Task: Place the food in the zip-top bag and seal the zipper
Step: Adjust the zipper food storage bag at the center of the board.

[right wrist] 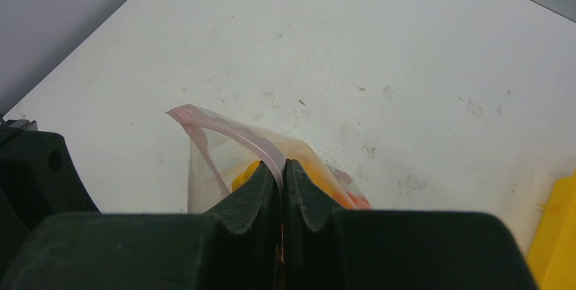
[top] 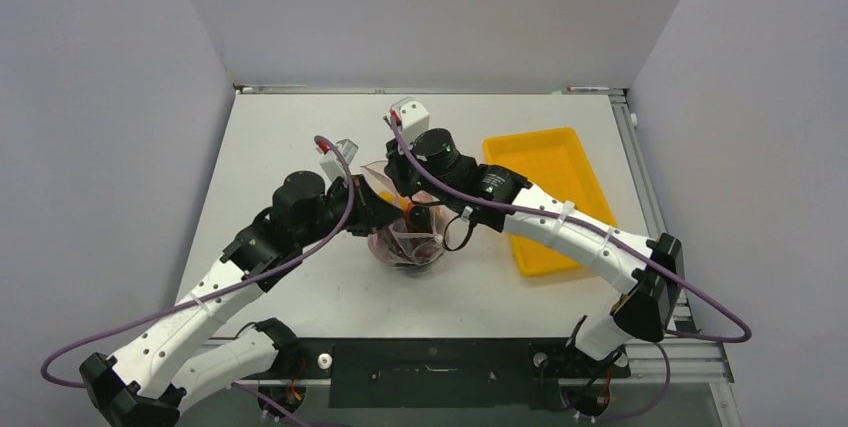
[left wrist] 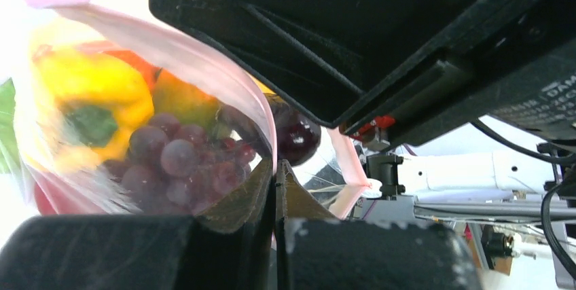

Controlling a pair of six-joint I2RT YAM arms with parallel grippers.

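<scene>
The zip-top bag hangs between both arms over the middle of the table, bulging with the food. Through its clear wall in the left wrist view I see a yellow bell pepper, a dark red grape bunch and a dark eggplant. My left gripper is shut on the pink zipper at the bag's mouth. My right gripper is shut on the same zipper, with yellow food showing just below. In the top view the left gripper and right gripper meet at the bag's top.
The yellow tray lies to the right of the bag, under the right forearm; its corner shows in the right wrist view. White tabletop lies behind and to the left. Grey walls enclose the table.
</scene>
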